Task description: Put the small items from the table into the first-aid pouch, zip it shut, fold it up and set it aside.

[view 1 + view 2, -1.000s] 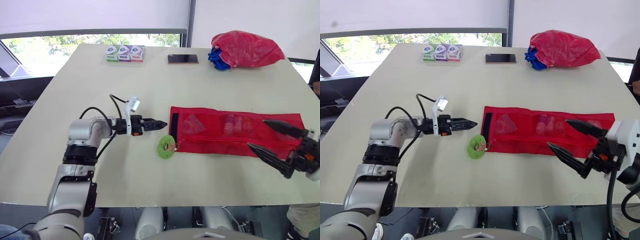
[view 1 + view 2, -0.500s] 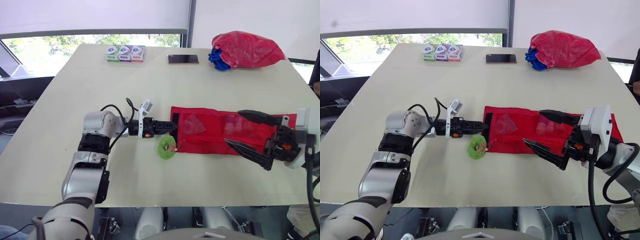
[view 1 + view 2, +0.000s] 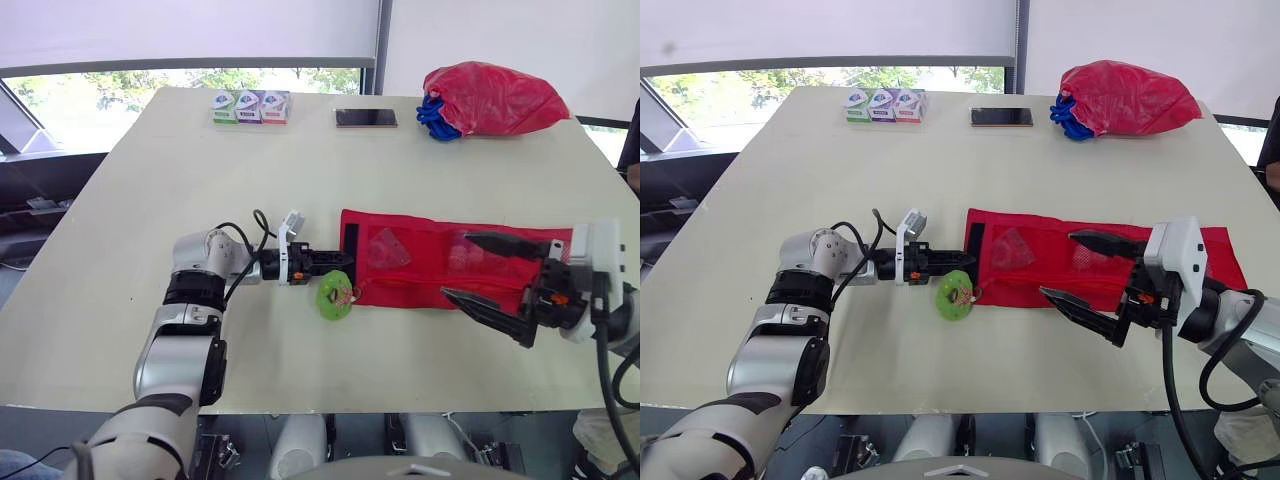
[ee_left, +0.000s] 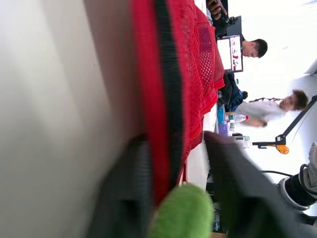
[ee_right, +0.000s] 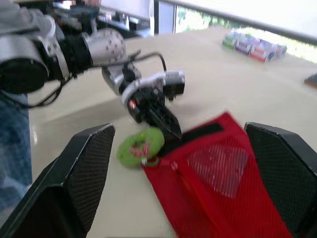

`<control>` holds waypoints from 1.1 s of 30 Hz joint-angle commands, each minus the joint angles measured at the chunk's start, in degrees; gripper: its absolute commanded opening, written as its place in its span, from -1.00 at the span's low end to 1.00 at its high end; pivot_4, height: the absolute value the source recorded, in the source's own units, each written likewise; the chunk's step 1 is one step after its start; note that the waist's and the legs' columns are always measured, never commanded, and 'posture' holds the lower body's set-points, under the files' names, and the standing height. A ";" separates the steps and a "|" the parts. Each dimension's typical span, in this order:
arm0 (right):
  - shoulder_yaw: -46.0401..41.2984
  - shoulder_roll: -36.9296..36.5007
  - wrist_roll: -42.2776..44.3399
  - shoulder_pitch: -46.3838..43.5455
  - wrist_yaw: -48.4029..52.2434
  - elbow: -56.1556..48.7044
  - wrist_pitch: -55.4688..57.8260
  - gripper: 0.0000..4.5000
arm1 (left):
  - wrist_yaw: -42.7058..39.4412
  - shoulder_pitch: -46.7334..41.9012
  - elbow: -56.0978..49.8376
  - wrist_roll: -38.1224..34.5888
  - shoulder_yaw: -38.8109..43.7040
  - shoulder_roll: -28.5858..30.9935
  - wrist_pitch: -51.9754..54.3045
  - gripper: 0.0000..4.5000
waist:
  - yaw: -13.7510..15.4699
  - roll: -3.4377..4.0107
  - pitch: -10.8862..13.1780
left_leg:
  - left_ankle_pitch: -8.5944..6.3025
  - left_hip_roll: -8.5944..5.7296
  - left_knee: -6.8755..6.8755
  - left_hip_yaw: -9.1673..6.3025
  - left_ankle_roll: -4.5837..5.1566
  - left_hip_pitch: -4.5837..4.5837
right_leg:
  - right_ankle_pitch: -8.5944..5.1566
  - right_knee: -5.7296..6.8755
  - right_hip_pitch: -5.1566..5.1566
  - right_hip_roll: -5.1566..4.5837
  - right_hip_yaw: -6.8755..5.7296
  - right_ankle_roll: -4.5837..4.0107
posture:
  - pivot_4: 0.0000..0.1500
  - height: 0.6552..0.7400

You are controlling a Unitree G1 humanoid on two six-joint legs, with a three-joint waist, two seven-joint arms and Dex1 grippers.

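Note:
The red mesh first-aid pouch point(image 3: 410, 275) lies unfolded on the table, with a black strip along its left edge and translucent items in its pockets. A round green item point(image 3: 333, 295) with a pink centre lies against the pouch's front left corner. My left gripper point(image 3: 343, 259) is at that left edge. In the left wrist view the black-trimmed pouch edge point(image 4: 166, 99) runs between its two fingers, which still stand apart on either side of it. My right gripper point(image 3: 457, 266) hovers open over the pouch's right half, with nothing between its fingers.
Three small boxes point(image 3: 250, 106), a phone point(image 3: 366, 118) and a red bag point(image 3: 495, 98) with a blue cord sit along the table's far edge. A person point(image 3: 632, 130) is at the far right. Bare table lies between those and the pouch.
My left gripper moved right to the pouch's left edge and its fingers are closing on it. My right gripper swung left over the pouch and stayed open.

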 commanded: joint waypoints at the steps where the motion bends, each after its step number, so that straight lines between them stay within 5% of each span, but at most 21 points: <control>1: -0.49 -0.68 0.88 -0.84 -0.28 -0.88 -0.01 1.00 | -0.37 -0.46 -0.48 -1.28 1.24 -0.18 0.42 -0.96 | 0.02 0.00 0.00 | 0.00 -0.01 0.00 0.00 0.00 0.00 | 0.00 0.00 0.00 0.00 0.00 0.00 | 1.00 1.00; 6: 2.77 0.10 -0.57 -2.75 -1.49 -0.91 0.41 1.00 | 0.06 -0.48 -1.16 -3.19 3.51 -0.64 2.02 -0.96 | -0.10 -0.01 0.01 | 0.00 -0.01 0.00 0.01 0.00 0.01 | 0.00 0.00 0.00 -0.01 0.02 0.01 | 1.00 1.00; 13: 18.19 8.14 -5.12 -13.64 -6.57 3.44 2.19 1.00 | 2.59 -0.19 -3.95 -5.41 6.83 -2.37 4.65 -0.96 | -0.13 -0.04 0.02 | 0.01 0.01 0.00 0.02 -0.02 -0.06 | 0.01 0.02 -0.11 0.01 0.01 0.00 | 1.00 1.00; 23: 38.24 18.68 -21.23 -20.46 -3.50 18.22 -0.36 1.00 | 6.12 0.13 -4.83 -6.42 9.27 -4.36 4.96 -0.96 | -0.14 -0.07 0.01 | 0.13 -0.02 0.00 0.05 -0.23 -0.14 | 0.01 -0.01 -0.15 0.00 0.02 0.00 | 1.00 1.00; 31: 42.99 23.96 -31.31 -24.92 -1.59 26.44 -4.67 1.00 | 8.62 0.87 -6.53 -7.63 11.39 -5.50 5.96 -0.96 | -0.30 -0.07 0.01 | 0.16 -0.01 0.00 0.04 -0.28 -0.14 | 0.14 0.03 -0.17 0.00 -0.01 0.21 | 1.00 1.00; 33: 43.01 24.67 -32.69 -25.36 -1.19 27.29 -5.26 0.73 | 9.10 1.00 -6.69 -7.74 11.76 -5.74 6.02 -1.00 | -0.33 -0.07 0.01 | 0.16 -0.01 0.00 0.04 -0.28 -0.14 | 0.14 0.03 -0.17 0.00 -0.01 0.21 | 1.00 1.00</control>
